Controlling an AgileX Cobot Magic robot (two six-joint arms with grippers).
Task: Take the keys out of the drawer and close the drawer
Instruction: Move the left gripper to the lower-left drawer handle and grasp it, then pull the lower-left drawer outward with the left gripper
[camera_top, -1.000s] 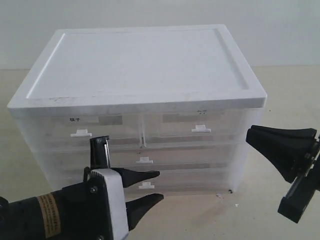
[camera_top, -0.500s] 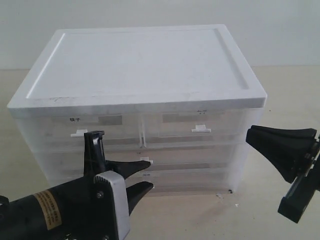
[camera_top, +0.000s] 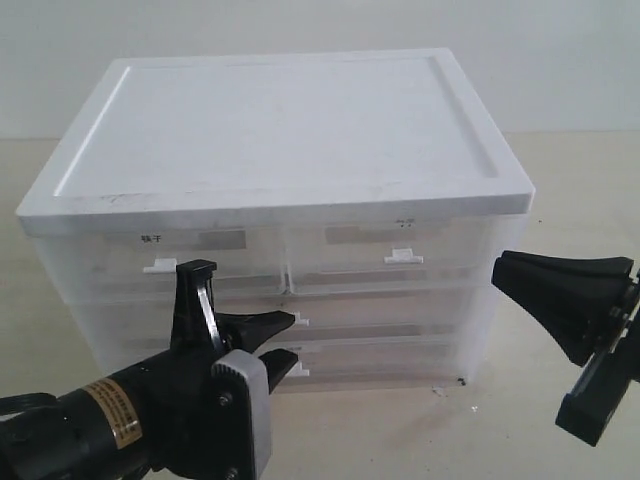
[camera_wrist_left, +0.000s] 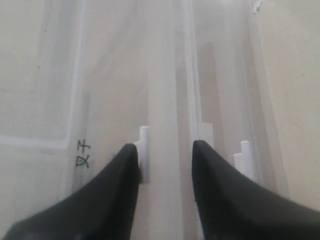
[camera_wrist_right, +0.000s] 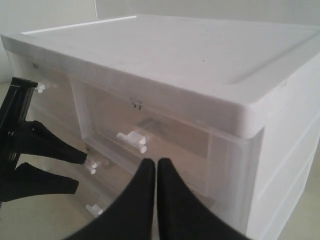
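The keys are hidden; no drawer of the translucent white cabinet (camera_top: 270, 150) stands open. My left gripper (camera_top: 295, 337) is open, its black fingers one above the other at the cabinet's front. Its upper fingertip (camera_top: 285, 320) is at the middle drawer's white handle (camera_top: 301, 322). The lower one hangs just above the bottom drawer's handle (camera_top: 301, 371). In the left wrist view the left gripper (camera_wrist_left: 165, 146) frames the drawer fronts, with a white handle (camera_wrist_left: 144, 142) beside one finger. My right gripper (camera_top: 497, 270) is shut and holds nothing, hanging off the cabinet's right front corner, also in the right wrist view (camera_wrist_right: 156, 161).
The two top drawers carry white handles (camera_top: 163, 266) (camera_top: 402, 257) and grey labels. A beige tabletop (camera_top: 560, 180) runs around the cabinet, with a pale wall behind it. The cabinet's flat lid has a raised rim (camera_top: 480, 120).
My left gripper has moved in toward the drawer fronts, staying at about the same height. The right gripper has not moved.
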